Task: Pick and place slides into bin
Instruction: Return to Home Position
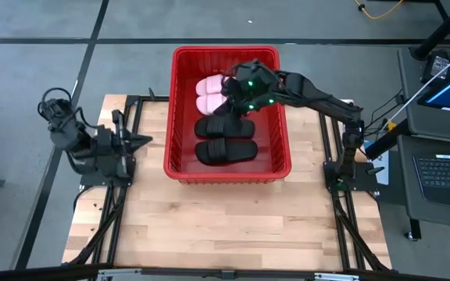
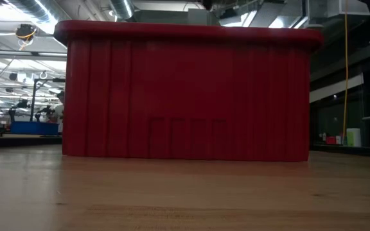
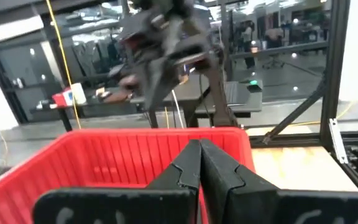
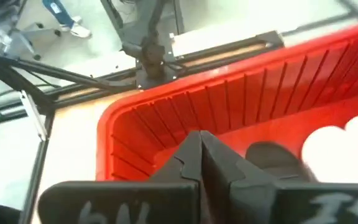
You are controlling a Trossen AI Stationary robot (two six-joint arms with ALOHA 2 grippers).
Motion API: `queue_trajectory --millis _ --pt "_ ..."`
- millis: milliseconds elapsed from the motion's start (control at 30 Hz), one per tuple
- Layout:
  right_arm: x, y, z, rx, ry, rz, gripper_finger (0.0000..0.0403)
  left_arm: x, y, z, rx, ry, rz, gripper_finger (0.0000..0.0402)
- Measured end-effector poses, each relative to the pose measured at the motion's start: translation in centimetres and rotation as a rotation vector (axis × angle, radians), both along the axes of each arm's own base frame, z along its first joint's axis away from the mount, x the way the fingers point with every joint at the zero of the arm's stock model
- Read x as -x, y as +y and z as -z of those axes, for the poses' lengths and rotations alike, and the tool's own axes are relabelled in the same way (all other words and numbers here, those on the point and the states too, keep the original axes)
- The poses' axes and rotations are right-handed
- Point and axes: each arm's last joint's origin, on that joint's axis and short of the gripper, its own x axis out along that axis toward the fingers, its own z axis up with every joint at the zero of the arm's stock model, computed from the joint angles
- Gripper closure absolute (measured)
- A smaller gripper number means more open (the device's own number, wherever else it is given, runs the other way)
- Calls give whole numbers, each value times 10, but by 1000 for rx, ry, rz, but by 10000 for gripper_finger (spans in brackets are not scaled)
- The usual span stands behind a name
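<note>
The red bin (image 1: 182,117) stands at the table's far middle; its near wall (image 2: 185,96) fills the low view. Inside lie two pale pink slides (image 1: 209,94) at the far end and two black slides (image 1: 226,139) nearer, side by side on the bin floor. My right gripper (image 1: 229,95) hangs above the bin over the pink and far black slides, shut and empty (image 4: 201,140); a pink slide (image 4: 337,146) shows below it. My left gripper (image 1: 143,140) is moving, shut, left of the bin (image 3: 200,146).
The bin's tall walls (image 3: 123,155) surround the slides. The right arm (image 3: 166,43) reaches over the bin's far right corner. Bare wooden table (image 1: 225,218) lies in front of the bin. A laptop stand (image 1: 444,101) is off the table's right.
</note>
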Motion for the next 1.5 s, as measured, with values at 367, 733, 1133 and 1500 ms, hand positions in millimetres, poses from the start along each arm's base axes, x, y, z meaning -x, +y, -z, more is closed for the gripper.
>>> queue_trajectory --millis 367,733,1133,1500 --pt "-10 36 11 69 19 -12 399 51 45 29 115 3 66 400" --pt "-22 94 62 34 -150 -33 398 57 48 83 108 -84 124 400" --pt "30 136 82 -9 -430 -30 396 42 33 106 134 -49 215 400" --pt "47 176 102 -30 -436 -28 396 17 11 147 139 -129 215 400"
